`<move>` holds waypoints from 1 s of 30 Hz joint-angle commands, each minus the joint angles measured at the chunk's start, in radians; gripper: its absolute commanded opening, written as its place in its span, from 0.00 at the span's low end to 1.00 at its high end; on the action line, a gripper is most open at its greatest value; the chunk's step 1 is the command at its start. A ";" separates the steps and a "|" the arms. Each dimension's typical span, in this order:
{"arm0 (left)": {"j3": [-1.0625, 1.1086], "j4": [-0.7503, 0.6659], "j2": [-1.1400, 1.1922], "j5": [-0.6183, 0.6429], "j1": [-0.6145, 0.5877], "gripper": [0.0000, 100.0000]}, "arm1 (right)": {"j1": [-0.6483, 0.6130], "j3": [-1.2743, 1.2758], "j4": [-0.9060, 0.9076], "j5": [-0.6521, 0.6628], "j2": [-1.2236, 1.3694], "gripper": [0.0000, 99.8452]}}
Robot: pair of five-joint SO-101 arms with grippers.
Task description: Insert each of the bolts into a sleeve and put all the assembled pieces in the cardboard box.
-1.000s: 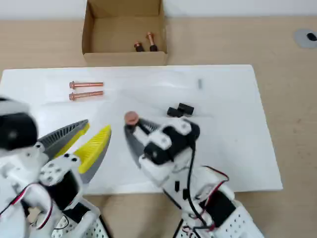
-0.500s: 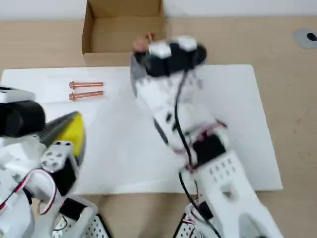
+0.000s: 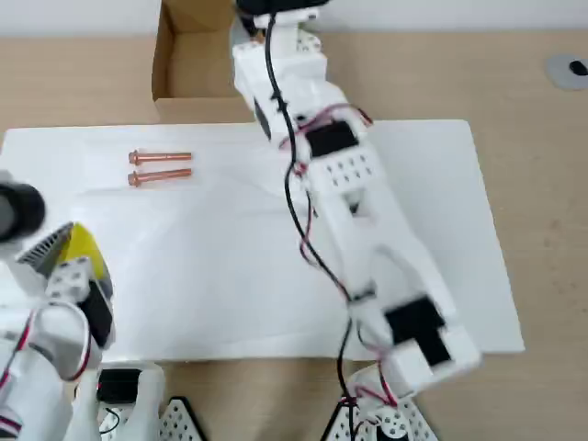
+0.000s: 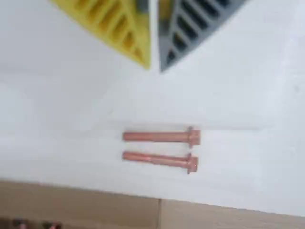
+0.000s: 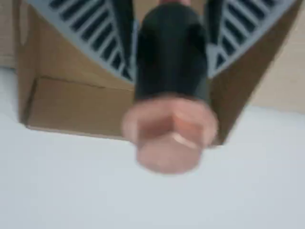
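Note:
My right gripper [image 5: 171, 71] is shut on a black sleeve [image 5: 171, 52] with a copper bolt in it, whose head [image 5: 169, 138] faces the camera. It hangs over the cardboard box [image 5: 71, 105]. From above, the right arm [image 3: 294, 83] stretches across the mat to the right side of the box [image 3: 165, 55]. Two loose copper bolts [image 3: 161, 158] [image 3: 161, 176] lie side by side on the white mat's far left. My left gripper [image 3: 66, 234] hangs shut and empty near the mat's front left. Its tips [image 4: 153, 64] are short of the bolts [image 4: 162, 137] [image 4: 159, 160].
The white mat [image 3: 441, 276] covers most of the wooden table. A grey round fitting [image 3: 570, 69] sits in the table's far right corner. The right arm lies over the mat's middle, and both arm bases stand at the front edge.
The right arm swung from the mat's middle out to the box, carrying the sleeved bolt. The left gripper went from open to shut and drew back to the left.

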 commanded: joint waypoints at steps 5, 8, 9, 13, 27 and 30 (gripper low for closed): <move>0.170 -0.005 -0.216 -0.107 -0.015 0.01 | 0.073 -0.513 -0.021 -0.008 0.401 0.01; 0.232 -0.046 -0.303 -0.126 -0.015 0.01 | 0.071 -0.673 0.038 -0.008 0.545 0.01; 0.253 -0.061 -0.334 -0.127 -0.015 0.01 | 0.070 -0.725 0.064 -0.008 0.588 0.01; 0.344 -0.149 -0.443 -0.132 -0.015 0.01 | 0.070 -0.914 0.121 -0.008 0.763 0.01; 0.557 -0.331 -0.659 -0.132 -0.015 0.01 | 0.085 -1.283 0.368 -0.003 1.130 0.01; 0.562 -0.327 -0.659 -0.132 -0.015 0.01 | 0.085 -1.288 0.420 -0.002 1.136 0.01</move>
